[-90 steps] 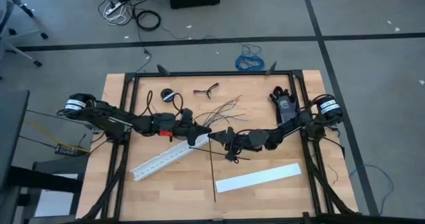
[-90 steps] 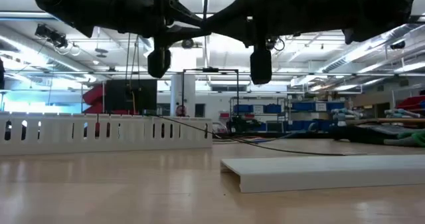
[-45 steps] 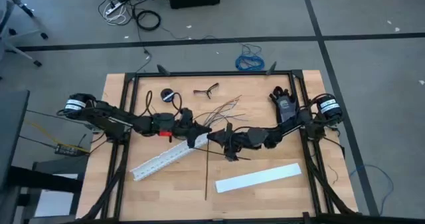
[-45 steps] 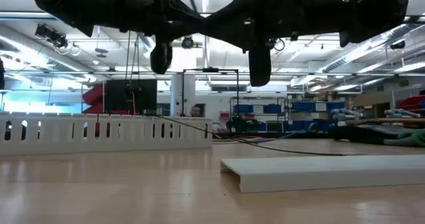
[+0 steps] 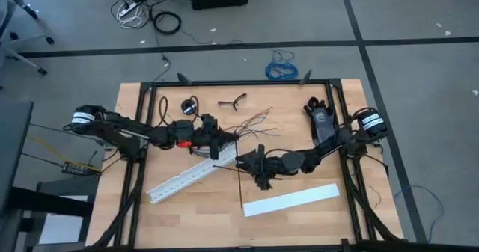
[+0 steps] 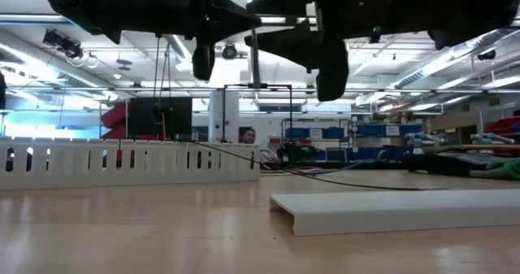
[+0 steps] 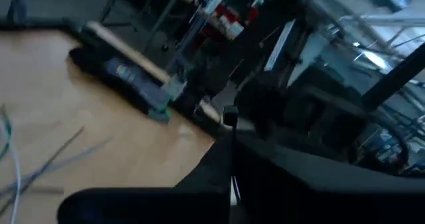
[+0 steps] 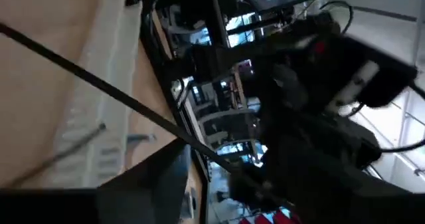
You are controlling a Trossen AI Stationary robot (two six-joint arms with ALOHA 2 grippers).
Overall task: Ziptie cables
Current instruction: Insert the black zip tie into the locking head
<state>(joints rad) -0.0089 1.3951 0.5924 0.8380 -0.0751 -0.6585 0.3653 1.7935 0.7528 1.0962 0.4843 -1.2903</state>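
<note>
- Above the table's middle, your left gripper [image 5: 228, 138] and right gripper [image 5: 243, 161] hang near each other, clear of the wood; you cannot tell how wide either pincer stands.
- Your cables [image 5: 251, 121] lie fanned on the bare wood just behind both grippers, toward the far edge.
- A long black zip tie [image 5: 239, 191] runs from the left gripper toward the near edge.
- You have the white slotted strip [image 5: 183, 181] at front left and a flat white cover [image 5: 290, 200] at front right, with open wood between.

Left gripper [image 5: 230, 138] shifted toward cables [image 5: 251, 120]; right gripper [image 5: 243, 161] moved toward the near edge; zip tie [image 5: 238, 186] swung below right gripper.
</note>
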